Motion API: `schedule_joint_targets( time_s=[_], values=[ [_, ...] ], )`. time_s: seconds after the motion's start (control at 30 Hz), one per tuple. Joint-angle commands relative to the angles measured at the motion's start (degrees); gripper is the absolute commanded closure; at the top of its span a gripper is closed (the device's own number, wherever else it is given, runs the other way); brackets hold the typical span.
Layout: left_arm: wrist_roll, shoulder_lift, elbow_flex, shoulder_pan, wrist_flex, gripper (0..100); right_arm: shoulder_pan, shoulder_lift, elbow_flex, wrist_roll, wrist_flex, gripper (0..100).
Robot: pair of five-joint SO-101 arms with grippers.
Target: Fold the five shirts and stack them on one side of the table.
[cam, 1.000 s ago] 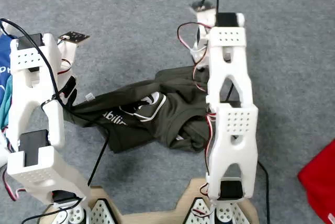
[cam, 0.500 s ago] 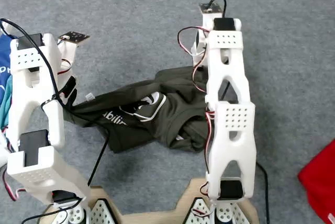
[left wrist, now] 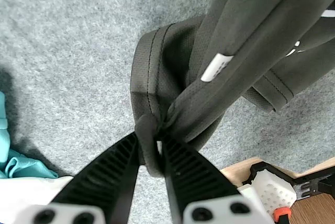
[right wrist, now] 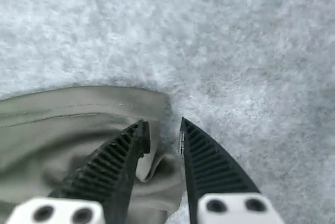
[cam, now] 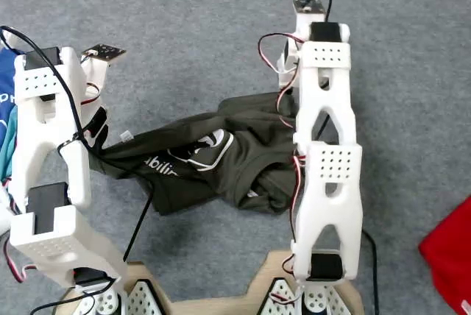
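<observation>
My left hand (left wrist: 153, 141) is clamped on the bunched edge of the dark shirt (cam: 235, 164), which lies crumpled mid-table (cam: 169, 28). My right hand (right wrist: 164, 130) hovers at its far hem, jaws slightly apart. I judge I'm spreading it flat; next, the right hand must pinch that hem and draw it out.

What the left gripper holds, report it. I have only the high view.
Observer: The left gripper is shut on a bunched edge of the dark shirt.
Operator: Now give me the right gripper.
Observer: The right gripper sits at the shirt's edge with its jaws a little apart, clamping nothing that I can see.
</observation>
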Motion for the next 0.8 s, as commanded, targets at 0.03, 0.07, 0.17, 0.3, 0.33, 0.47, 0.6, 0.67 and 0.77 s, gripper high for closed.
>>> schedule_joint_targets(
  time_s=[0.03, 0.07, 0.17, 0.3, 0.33, 0.47, 0.6, 0.67, 0.77],
  values=[
    [-0.18, -2.86, -0.09, -0.44, 0.62, 98, 0.92, 1.63, -2.68, -2.20, -1.58, 88.9],
    [-0.18, -2.86, -0.09, -0.44, 0.62, 98, 0.75, 2.07, -2.68, -2.20, -1.76, 88.9],
    [-0.18, -2.86, -0.09, -0.44, 0.62, 98, 0.40, 2.51, -2.68, -2.20, -1.93, 88.9],
    [-0.18, -2.86, -0.09, -0.44, 0.62, 98, -0.40, 2.77, -2.59, -2.37, -3.34, 88.9],
    [-0.18, -2.86, -0.09, -0.44, 0.62, 98, -0.75, 2.77, -2.59, -2.99, -3.60, 88.9],
    [-0.18, -2.86, -0.09, -0.44, 0.62, 98, -1.98, 2.86, -2.15, -3.78, -3.87, 88.9],
    [-0.18, -2.86, -0.09, -0.44, 0.62, 98, -2.51, 4.35, -2.68, -3.78, -3.87, 88.9],
    [-0.18, -2.86, -0.09, -0.44, 0.62, 98, -2.77, 5.76, -3.21, -3.78, -3.96, 88.9],
    [-0.18, -2.86, -0.09, -0.44, 0.62, 98, -2.86, 7.87, -4.88, -3.78, -3.69, 88.9]
  ],
)
